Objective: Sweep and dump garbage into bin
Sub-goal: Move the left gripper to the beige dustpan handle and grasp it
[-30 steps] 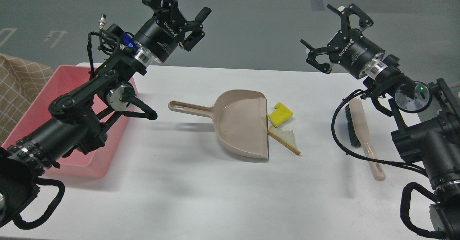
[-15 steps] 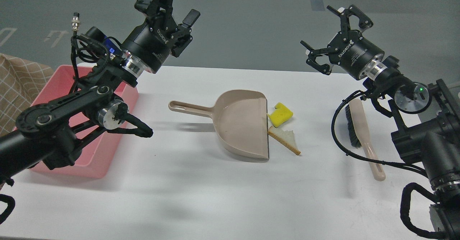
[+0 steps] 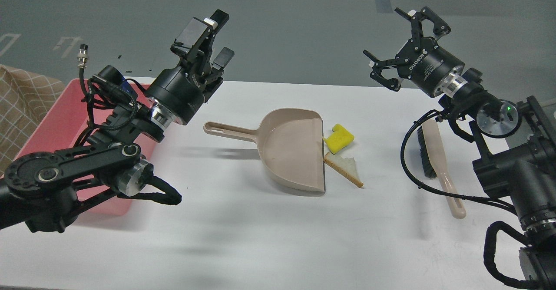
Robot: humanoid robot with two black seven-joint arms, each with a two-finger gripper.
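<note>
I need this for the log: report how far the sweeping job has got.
Done: nothing. The sponge and bread lie on the table at the dustpan lip, not in it.
In hand: nothing. The left gripper and right gripper hang open and empty; the brush lies untouched.
Left: grasp dustpan and brush, sweep both pieces in, dump into the bin.

beige dustpan [image 3: 289, 149] and brush [image 3: 438, 164] on white table [image 3: 260, 238]

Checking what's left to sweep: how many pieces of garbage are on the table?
2: the yellow sponge chunk and the bread slice just below it, both at the dustpan's open edge.
</note>
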